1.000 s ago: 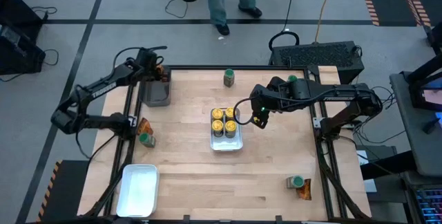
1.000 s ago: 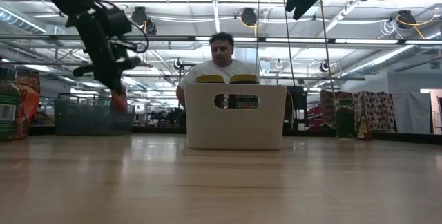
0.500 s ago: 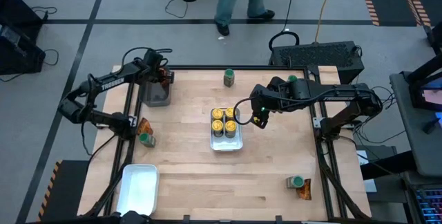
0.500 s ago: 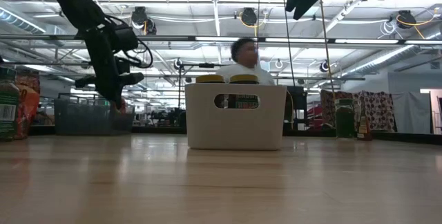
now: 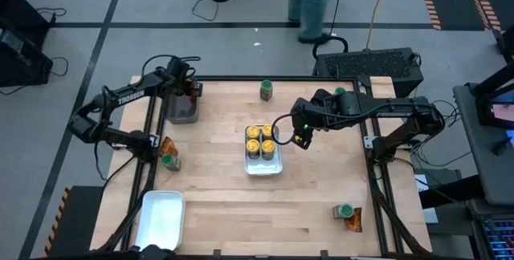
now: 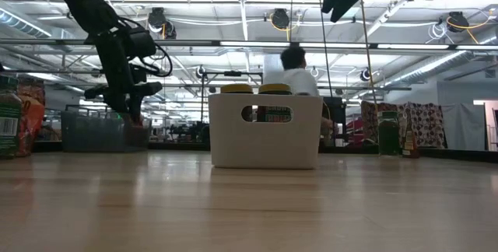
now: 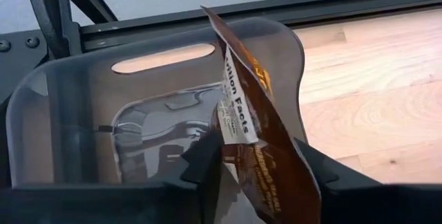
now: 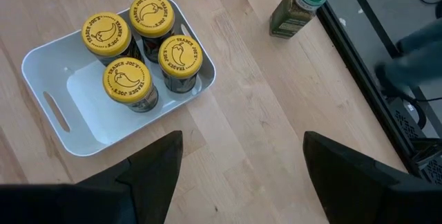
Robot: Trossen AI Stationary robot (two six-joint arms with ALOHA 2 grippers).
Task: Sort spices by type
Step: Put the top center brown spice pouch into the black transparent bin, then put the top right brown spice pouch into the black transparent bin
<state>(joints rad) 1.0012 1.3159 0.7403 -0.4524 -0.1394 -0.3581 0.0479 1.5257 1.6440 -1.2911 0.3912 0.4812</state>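
My left gripper [image 5: 189,90] hangs over the dark bin [image 5: 181,109] at the table's far left corner. An orange-brown packet [image 7: 255,113] stands on edge between its parted fingers, tilted over the bin's inside. My right gripper [image 5: 299,140] hovers open and empty just right of a white tray [image 8: 83,120] holding several yellow-lidded jars [image 8: 141,44]. A green-lidded jar [image 5: 266,90] stands at the far edge. Another green-lidded jar [image 5: 169,161] stands beside a packet [image 5: 167,145] at the left, and a third [image 5: 344,211] beside a packet [image 5: 353,223] near right. My left gripper has the packet's upper part in the gap between its spread fingers [image 7: 204,158], which slant down from above into the bin. Whether either finger touches the packet I cannot tell. The packet stands tilted, its lower end free.
An empty white tray [image 5: 161,220] lies at the near left corner. The black frame rails [image 5: 373,172] border the table. A person [image 5: 309,3] walks on the floor beyond the far edge. Bare wood lies in front of the jar tray.
My left gripper has sunk with the packet toward the dark bin and is now opening just over it. The person behind the table has walked toward the right. My right arm has kept still.
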